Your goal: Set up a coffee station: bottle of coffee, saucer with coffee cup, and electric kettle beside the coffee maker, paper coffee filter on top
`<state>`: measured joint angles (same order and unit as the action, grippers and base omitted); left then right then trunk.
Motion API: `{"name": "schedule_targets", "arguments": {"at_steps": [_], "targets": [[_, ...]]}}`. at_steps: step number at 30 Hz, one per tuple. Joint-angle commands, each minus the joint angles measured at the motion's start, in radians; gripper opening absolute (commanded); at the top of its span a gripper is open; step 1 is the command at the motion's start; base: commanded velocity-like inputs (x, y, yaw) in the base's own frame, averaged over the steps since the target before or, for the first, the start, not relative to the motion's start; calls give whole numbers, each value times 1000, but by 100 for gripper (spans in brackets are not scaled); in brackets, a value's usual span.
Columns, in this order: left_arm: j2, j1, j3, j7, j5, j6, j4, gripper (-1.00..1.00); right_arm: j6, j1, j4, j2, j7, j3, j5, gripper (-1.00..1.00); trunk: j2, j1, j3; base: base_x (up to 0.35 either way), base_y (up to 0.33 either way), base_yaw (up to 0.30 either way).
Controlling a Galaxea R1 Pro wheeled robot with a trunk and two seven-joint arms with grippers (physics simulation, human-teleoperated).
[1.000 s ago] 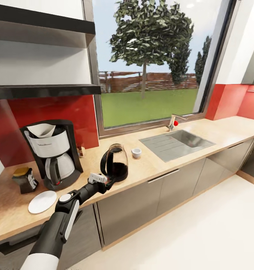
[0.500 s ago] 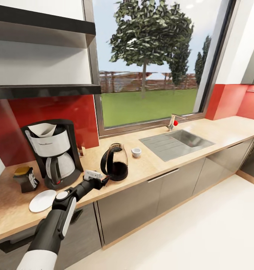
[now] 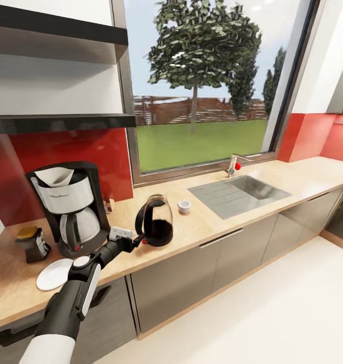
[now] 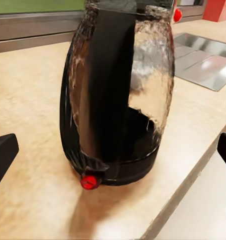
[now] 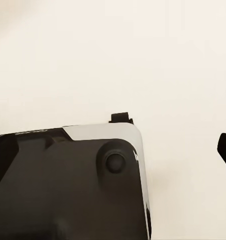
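Left gripper (image 3: 139,237) is being held wide open, gripping nothing, just short of the electric kettle (image 3: 155,221) handle. Kettle is being kept upright on the countertop (image 3: 207,222), near the coffee maker (image 3: 73,206).

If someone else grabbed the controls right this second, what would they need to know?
Left gripper: open, level with the electric kettle handle, holding nothing.
Right gripper: open, pointed at the floor, holding nothing.
Done: paper filter sits on the coffee maker; bottle of coffee and saucer are beside it on the countertop.
Left: the kettle stands apart, towards the sink, so it may need moving closer; the coffee cup still needs placing on the saucer.
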<state>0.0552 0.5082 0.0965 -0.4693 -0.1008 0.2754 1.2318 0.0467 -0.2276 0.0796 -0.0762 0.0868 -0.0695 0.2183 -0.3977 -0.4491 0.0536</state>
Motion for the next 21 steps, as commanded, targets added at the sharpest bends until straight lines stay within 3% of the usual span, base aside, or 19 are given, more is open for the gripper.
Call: {"name": "schedule_targets", "arguments": {"at_steps": [1,14,21], "targets": [[2,1,4,-9,-10,4,1,100,4,-1,-2,0,4,-7,10,100,-2,-1,2,136,0,0],[3,-10,4,-9,-10,2,0,100,4,-1,-3,0,4,-7,10,100,-2,-1,2,33,0,0],[4,-11,-1,-8,-8,3,0,100,4,-1,-3,0,4,-7,10,100,-2,-1,2,188,0,0]]}}
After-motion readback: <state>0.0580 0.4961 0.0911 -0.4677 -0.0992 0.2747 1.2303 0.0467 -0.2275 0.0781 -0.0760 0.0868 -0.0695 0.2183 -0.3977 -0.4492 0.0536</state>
